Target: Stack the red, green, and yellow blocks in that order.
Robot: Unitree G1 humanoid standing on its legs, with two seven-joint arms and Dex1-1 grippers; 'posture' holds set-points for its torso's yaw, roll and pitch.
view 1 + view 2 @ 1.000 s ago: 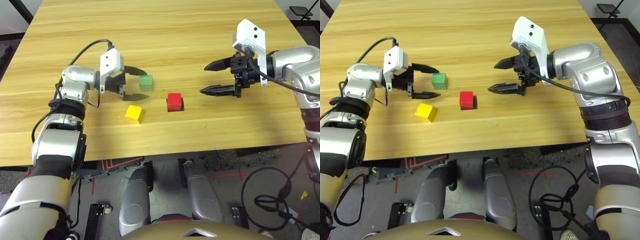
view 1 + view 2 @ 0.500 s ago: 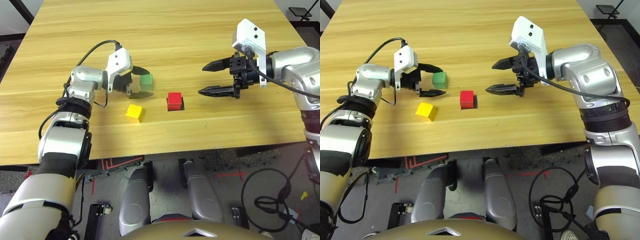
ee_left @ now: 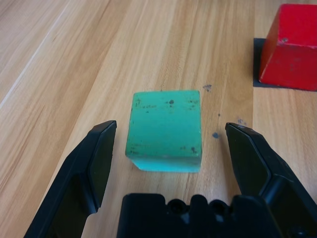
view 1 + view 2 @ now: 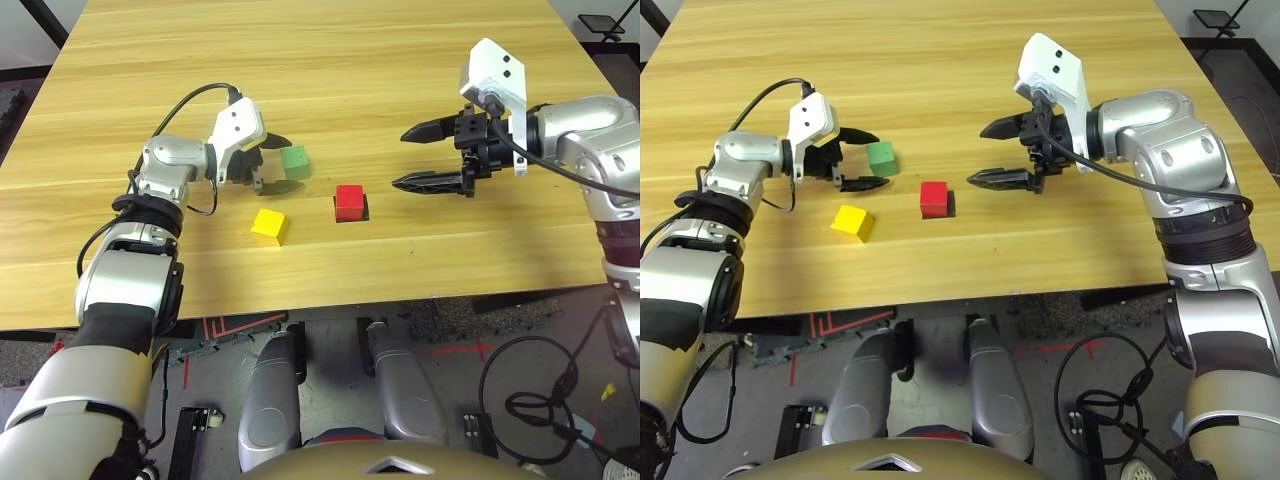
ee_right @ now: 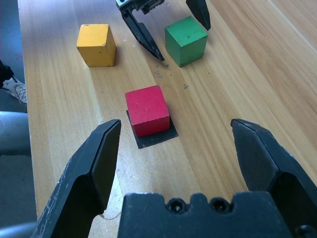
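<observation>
The green block (image 4: 294, 158) lies on the table between the two fingers of my open left gripper (image 4: 295, 163); gaps show on both sides of the green block (image 3: 165, 130), so neither finger touches it. A red block (image 4: 348, 202) stands on a flat black square patch (image 5: 157, 136), a little right of and nearer than the green one. The yellow block (image 4: 268, 226) lies alone, nearer the table's front edge, left of the red. My right gripper (image 4: 399, 160) hangs open to the right of the red block (image 5: 147, 110), pointing at it, with nothing held.
The blocks lie on a wide wooden table (image 4: 330, 70). A black cable (image 4: 190, 98) loops over my left wrist. Beyond the front edge is floor with cables (image 4: 540, 400).
My left gripper has moved right from beside the green block until its fingers flank it. My right gripper has edged slightly left towards the red block. The green block has turned and shifted slightly; the red and yellow blocks have not moved.
</observation>
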